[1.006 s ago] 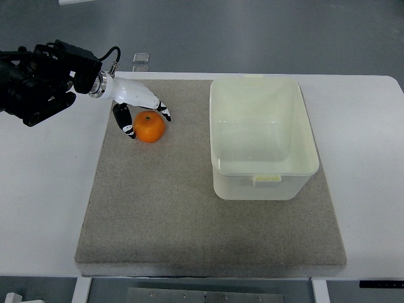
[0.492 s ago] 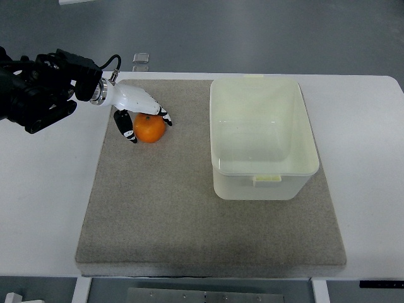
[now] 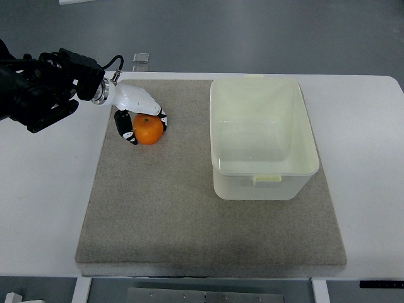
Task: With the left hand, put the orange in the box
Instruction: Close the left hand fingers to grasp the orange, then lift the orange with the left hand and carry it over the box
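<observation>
Left hand (image 3: 140, 117) is curled around orange (image 3: 148, 130), fingers clasping both of its sides. Orange rests on grey mat (image 3: 189, 214), well left of empty white box (image 3: 263, 173).

The left hand (image 3: 140, 115), its arm entering from the left, has its fingers (image 3: 129, 128) curled downward.

Bulky black left arm (image 3: 39, 88) with a looping black cable, metal ring at the wrist, glossy white left hand (image 3: 140, 110), black-and-white banded fingers (image 3: 128, 129) beside the mat's (image 3: 208, 214) corner.
</observation>
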`<state>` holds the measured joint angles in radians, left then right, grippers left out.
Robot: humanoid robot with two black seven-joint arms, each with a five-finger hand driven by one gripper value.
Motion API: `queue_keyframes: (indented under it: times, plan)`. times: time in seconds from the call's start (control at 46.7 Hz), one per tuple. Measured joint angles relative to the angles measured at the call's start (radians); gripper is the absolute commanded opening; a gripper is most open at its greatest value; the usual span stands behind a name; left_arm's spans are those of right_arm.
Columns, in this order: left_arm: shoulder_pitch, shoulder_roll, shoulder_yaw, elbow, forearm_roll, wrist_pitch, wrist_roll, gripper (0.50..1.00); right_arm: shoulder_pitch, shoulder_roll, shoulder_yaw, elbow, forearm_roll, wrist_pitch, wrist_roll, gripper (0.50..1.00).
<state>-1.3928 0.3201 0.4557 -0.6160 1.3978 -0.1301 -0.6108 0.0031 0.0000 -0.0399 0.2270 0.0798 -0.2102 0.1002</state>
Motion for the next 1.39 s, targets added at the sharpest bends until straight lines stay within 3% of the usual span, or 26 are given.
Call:
queue_keyframes:
  times: [0.578, 1.391]
  plan:
    - [-0.017, -0.012, -0.018, 0.004, -0.026, 0.011, 0.0, 0.5, 0.0, 0.0, 0.0, 0.0, 0.0, 0.0, 0.0, 0.944]
    - [-0.196, -0.009, -0.119, -0.008, -0.05, 0.009, 0.0, 0.5, 0.0, 0.0, 0.0, 0.0, 0.0, 0.0, 0.0, 0.944]
